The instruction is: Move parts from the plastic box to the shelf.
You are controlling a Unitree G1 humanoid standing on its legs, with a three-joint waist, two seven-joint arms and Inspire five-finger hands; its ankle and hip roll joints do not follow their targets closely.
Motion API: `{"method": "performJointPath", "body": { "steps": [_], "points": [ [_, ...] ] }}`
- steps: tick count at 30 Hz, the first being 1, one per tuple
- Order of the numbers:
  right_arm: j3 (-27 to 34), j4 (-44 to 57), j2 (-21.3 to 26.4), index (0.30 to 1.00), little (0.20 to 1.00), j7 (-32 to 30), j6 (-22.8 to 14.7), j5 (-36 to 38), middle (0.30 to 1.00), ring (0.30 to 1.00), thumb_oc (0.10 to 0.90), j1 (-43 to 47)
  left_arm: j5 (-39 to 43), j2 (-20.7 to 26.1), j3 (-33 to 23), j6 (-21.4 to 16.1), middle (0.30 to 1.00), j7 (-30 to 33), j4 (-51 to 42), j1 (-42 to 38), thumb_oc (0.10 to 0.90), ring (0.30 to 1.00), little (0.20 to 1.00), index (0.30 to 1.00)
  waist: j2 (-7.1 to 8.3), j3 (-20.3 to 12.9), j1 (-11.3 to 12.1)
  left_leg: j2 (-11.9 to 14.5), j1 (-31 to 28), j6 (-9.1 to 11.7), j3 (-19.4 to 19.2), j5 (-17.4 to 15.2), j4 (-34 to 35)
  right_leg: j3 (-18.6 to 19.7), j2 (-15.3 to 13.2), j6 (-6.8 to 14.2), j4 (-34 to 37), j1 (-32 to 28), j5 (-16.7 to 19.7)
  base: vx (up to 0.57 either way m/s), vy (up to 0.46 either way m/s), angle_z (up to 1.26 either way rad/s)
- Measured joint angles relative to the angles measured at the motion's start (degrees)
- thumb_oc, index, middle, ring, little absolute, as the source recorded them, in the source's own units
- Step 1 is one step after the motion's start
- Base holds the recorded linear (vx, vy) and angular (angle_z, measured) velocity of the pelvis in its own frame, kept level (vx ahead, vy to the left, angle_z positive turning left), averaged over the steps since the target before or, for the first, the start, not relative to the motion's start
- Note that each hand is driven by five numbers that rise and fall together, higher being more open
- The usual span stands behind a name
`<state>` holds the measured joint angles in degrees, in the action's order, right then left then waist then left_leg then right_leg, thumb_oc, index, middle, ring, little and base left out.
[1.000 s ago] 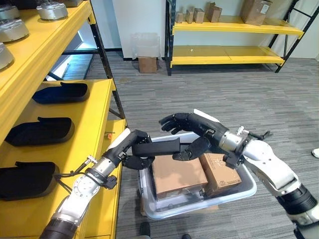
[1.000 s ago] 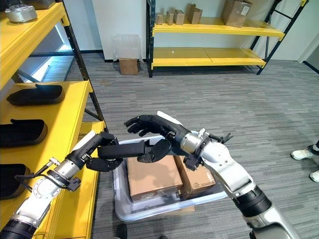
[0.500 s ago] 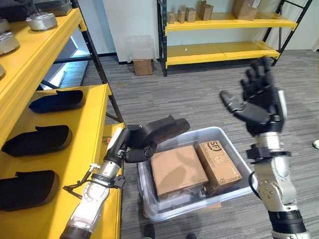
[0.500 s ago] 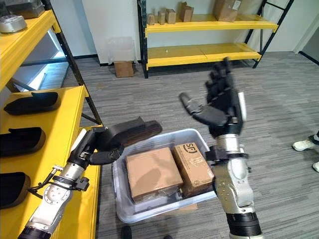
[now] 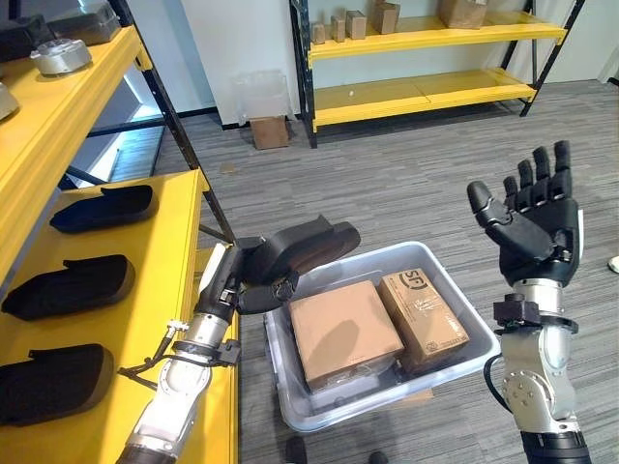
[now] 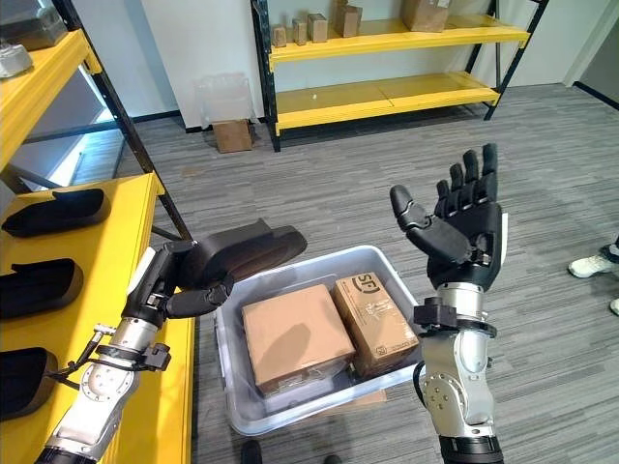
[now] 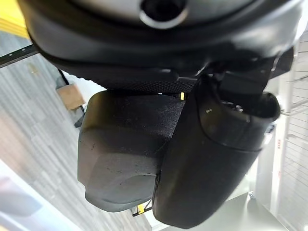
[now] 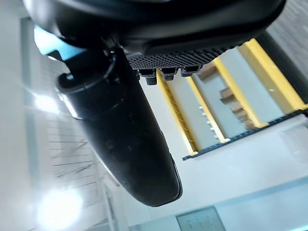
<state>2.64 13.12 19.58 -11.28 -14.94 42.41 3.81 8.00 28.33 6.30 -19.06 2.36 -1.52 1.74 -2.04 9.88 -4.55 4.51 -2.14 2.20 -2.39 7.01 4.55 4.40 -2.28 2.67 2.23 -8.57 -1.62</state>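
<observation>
My left hand [image 5: 250, 278] is shut on a long black moulded part [image 5: 308, 245], holding it in the air between the yellow shelf [image 5: 184, 261] and the clear plastic box [image 5: 464, 360]. The same part [image 7: 125, 149] sits right against the thumb in the left wrist view. Two cardboard boxes [image 5: 345, 332] lie in the plastic box on the floor. My right hand [image 5: 530, 217] is raised high to the right of the box, palm showing, fingers straight and spread, holding nothing. Three black parts [image 5: 70, 286] lie in a row on the shelf's lower level.
Round metal parts [image 5: 60, 58] stand on the shelf's upper level. A second yellow rack [image 5: 426, 58] with small cartons stands at the far wall, a small carton [image 5: 270, 131] on the floor beside it. A person's shoe [image 6: 587, 266] shows at the right edge.
My right hand let go of the black part and rose up to the right, fingers spread. My left hand kept the part and tilted its far end upward.
</observation>
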Motion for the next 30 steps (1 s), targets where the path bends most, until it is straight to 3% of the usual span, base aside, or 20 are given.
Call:
{"method": "performJointPath", "body": {
  "steps": [3,7,10,17,18,19,21,22,23,24,25,26,27,28,29,30],
  "points": [
    [-1.9,-0.3,1.4,1.000,1.000,0.1,1.2,-5.0,1.000,1.000,0.900,0.0,-2.3,0.1,-0.3,0.0,0.300,1.2,-1.8,0.0,0.400,0.300,0.300,0.300,-0.35,0.0,0.2,-0.1,0.1,0.0,0.6,0.1,0.0,-0.4,0.0,0.0,0.1,-0.2,0.0,-0.03,-0.094,0.07],
    [-5.3,-2.5,4.3,1.000,1.000,0.4,3.1,-18.3,1.000,1.000,0.900,0.1,-3.5,0.2,-2.6,-0.1,0.300,1.6,-3.5,0.1,0.400,0.300,0.300,0.300,-0.52,0.0,0.5,-0.2,0.2,0.2,1.6,0.2,0.0,-1.3,0.0,0.0,0.3,-0.7,-0.2,-0.04,-0.092,0.11],
    [-7.5,-2.9,5.0,1.000,1.000,0.8,4.3,-22.6,1.000,1.000,0.900,0.1,-4.0,0.2,-3.9,-0.3,0.300,1.9,-4.8,0.1,0.400,0.300,0.300,0.300,-1.15,0.2,0.7,-0.4,0.7,0.3,3.1,0.5,-0.1,-2.6,0.1,-0.1,-0.4,-0.6,-0.8,-0.02,-0.101,0.24],
    [-11.4,-4.5,5.6,1.000,1.000,-1.8,5.4,-29.0,1.000,1.000,0.900,1.5,-4.0,0.2,-4.4,-2.7,0.300,1.7,-10.3,0.1,0.400,0.300,0.300,0.300,-5.11,2.4,5.4,-0.4,2.7,0.9,7.0,1.9,-0.1,-6.7,0.7,-0.8,-6.5,2.2,-4.0,-0.07,-0.033,0.32],
    [-11.3,-4.5,5.6,1.000,1.000,-2.4,5.6,-29.0,1.000,1.000,0.900,1.1,-3.7,0.2,-4.1,-3.2,0.300,1.4,-10.4,-0.3,0.400,0.300,0.300,0.300,-5.32,2.5,5.3,-0.6,3.8,1.6,5.8,1.8,0.2,-8.3,0.3,-1.1,-6.6,2.0,-3.9,-0.23,0.008,1.28],
    [-10.7,-4.1,5.0,1.000,1.000,-4.8,5.6,-29.0,1.000,1.000,0.900,-0.7,-3.8,0.1,-3.1,-3.7,0.300,-0.5,-10.0,-2.8,0.400,0.300,0.300,0.300,-4.71,3.1,2.2,0.5,4.7,-0.7,-4.0,-1.0,0.2,-14.1,-0.9,-1.1,-5.1,-0.5,-3.9,-0.11,0.013,1.61],
    [-10.6,-5.0,5.4,1.000,1.000,-6.9,7.1,-28.9,1.000,1.000,0.900,-1.1,-3.9,0.4,-1.5,-5.1,0.300,-1.8,-10.5,-4.2,0.400,0.300,0.300,0.300,-3.40,4.0,1.5,0.3,5.2,-5.3,-12.2,-5.9,-1.9,-16.8,-3.8,-1.0,-7.3,0.4,-4.7,-0.16,0.070,1.29],
    [-10.7,-5.1,5.5,1.000,1.000,-7.3,7.3,-28.9,1.000,1.000,0.900,-1.1,-3.9,0.6,-1.0,-5.8,0.300,-1.9,-11.2,-4.1,0.400,0.300,0.300,0.300,-3.51,3.9,1.6,0.4,5.3,-5.7,-13.2,-5.7,-4.7,-17.6,-4.5,-0.1,-7.4,0.1,-5.4,-0.16,0.118,0.62],
    [-10.7,-5.1,5.7,1.000,1.000,-7.4,7.3,-29.0,1.000,1.000,0.900,-1.1,-3.9,0.6,-0.4,-5.9,0.300,-1.9,-11.9,-4.2,0.400,0.300,0.300,0.300,-4.68,3.7,1.3,0.8,5.1,-5.8,-13.3,-3.1,-6.3,-18.4,-4.2,0.4,-8.3,-0.1,-6.4,-0.17,0.131,0.70],
    [-10.4,-5.2,5.4,1.000,1.000,-7.8,7.3,-28.9,1.000,1.000,0.900,-1.1,-4.0,0.5,1.1,-6.0,0.300,-1.9,-12.1,-5.3,0.400,0.300,0.300,0.300,-5.13,3.9,0.5,-0.1,5.2,-3.6,-12.4,0.1,-6.1,-19.5,-5.0,0.7,-12.0,0.8,-8.3,-0.16,0.121,0.65],
    [-10.6,-5.3,5.3,1.000,1.000,-7.8,7.3,-28.9,1.000,1.000,0.900,-0.9,-3.9,0.4,1.6,-6.0,0.300,-1.9,-12.5,-5.5,0.400,0.300,0.300,0.300,-5.23,3.8,0.5,-0.7,5.2,-4.2,-12.4,0.7,-5.8,-19.4,-5.7,0.5,-14.8,2.3,-9.0,-0.10,0.139,0.60],
    [-11.1,-5.7,5.2,1.000,1.000,-7.7,7.2,-29.0,1.000,1.000,0.900,0.0,-3.9,0.4,2.2,-5.9,0.300,-1.9,-13.2,-6.1,0.400,0.300,0.300,0.300,-5.66,3.9,0.2,-0.9,5.3,-3.8,-10.6,2.2,-4.3,-18.9,-6.1,-1.1,-20.3,6.1,-11.3,-0.08,0.135,0.54],
    [-11.7,-6.5,4.8,1.000,1.000,-7.2,7.2,-29.0,1.000,1.000,0.900,1.3,-3.8,1.3,2.4,-5.8,0.300,-1.9,-14.0,-7.3,0.400,0.300,0.300,0.300,-4.62,3.7,0.3,-2.0,6.3,-1.6,-9.3,4.0,-2.0,-17.6,-4.3,-2.5,-18.3,8.5,-11.3,-0.08,0.143,0.72],
    [-11.9,-6.7,4.9,1.000,1.000,-6.7,7.2,-28.9,1.000,1.000,0.900,1.6,-3.8,1.0,2.6,-5.8,0.300,-1.9,-14.2,-7.5,0.400,0.300,0.300,0.300,-4.86,3.5,-0.3,-2.1,6.2,0.8,-8.4,4.7,0.2,-18.9,-5.1,-2.1,-17.5,8.1,-10.6,-0.09,0.088,0.68],
    [-11.9,-7.2,4.3,1.000,1.000,-6.0,7.4,-28.7,1.000,1.000,0.900,2.2,-3.9,1.7,2.9,-5.8,0.300,-2.1,-14.3,-8.6,0.400,0.300,0.300,0.300,-3.57,4.2,0.2,-1.5,6.8,-1.6,-12.0,-0.7,-5.3,-19.9,-6.7,-1.8,-16.6,8.2,-9.0,-0.14,0.154,0.42],
    [-12.3,-7.1,3.3,1.000,1.000,-5.0,8.3,-27.8,1.000,1.000,0.900,1.8,-4.0,2.9,2.9,-5.7,0.300,-2.3,-14.2,-8.7,0.400,0.300,0.300,0.300,-1.52,4.1,0.3,-0.2,5.8,-2.6,-16.1,-5.5,-13.6,-19.9,-8.6,-1.4,-16.2,7.6,-8.2,-0.11,0.139,0.27]
  ]
}}
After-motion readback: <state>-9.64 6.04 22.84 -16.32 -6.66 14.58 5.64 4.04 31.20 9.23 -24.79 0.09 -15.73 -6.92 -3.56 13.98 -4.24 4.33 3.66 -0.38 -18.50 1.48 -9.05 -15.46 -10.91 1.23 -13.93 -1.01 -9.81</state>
